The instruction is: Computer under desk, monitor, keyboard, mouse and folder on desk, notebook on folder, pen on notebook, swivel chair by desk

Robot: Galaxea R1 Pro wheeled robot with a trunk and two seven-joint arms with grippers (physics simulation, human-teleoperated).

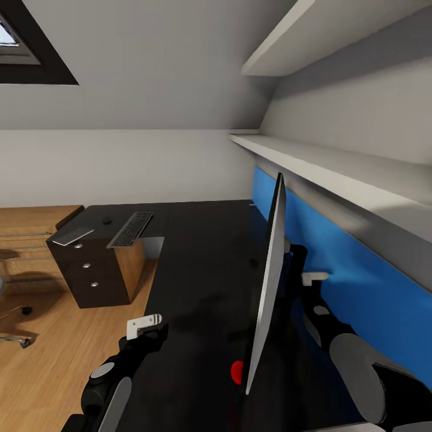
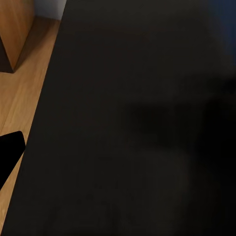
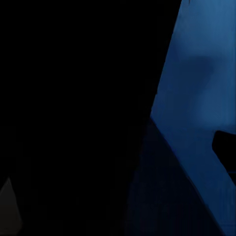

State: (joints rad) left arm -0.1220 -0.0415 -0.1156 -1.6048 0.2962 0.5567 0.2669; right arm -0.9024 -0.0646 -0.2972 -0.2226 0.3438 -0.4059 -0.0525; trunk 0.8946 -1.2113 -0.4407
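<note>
Plainly, the monitor (image 1: 268, 282) stood upright on the glossy black tabletop (image 1: 204, 264), seen edge-on from the head view, its red dot (image 1: 237, 372) low at the near corner and its back toward the blue wall panel (image 1: 336, 252). Whether it was being held I could not tell. The right gripper (image 1: 314, 278) sat just behind the screen, between it and the blue panel, its pale fingers showing but their gap hidden; the left gripper (image 1: 144, 324) hovered over the near edge of the tabletop in front of the screen, and its spread was likewise impossible to judge.

Farther off, the keyboard (image 1: 132, 228) lay on the far wing of the tabletop, partly overhanging the edge, with the mouse (image 1: 107, 221) near it and a thin grey notebook (image 1: 72, 236) above the drawer unit (image 1: 89, 273). The swivel chair (image 1: 12, 327) showed only by its chrome base at the picture's left, well apart from the desk.

As a judgement, the monitor step looked nearly done; keyboard and mouse were still well apart from the screen, and folder, pen and chair remained to be handled.

The left wrist view added wooden floor (image 2: 24, 98) beside the tabletop edge; the right wrist view showed the dark back of the screen against the blue panel
</note>
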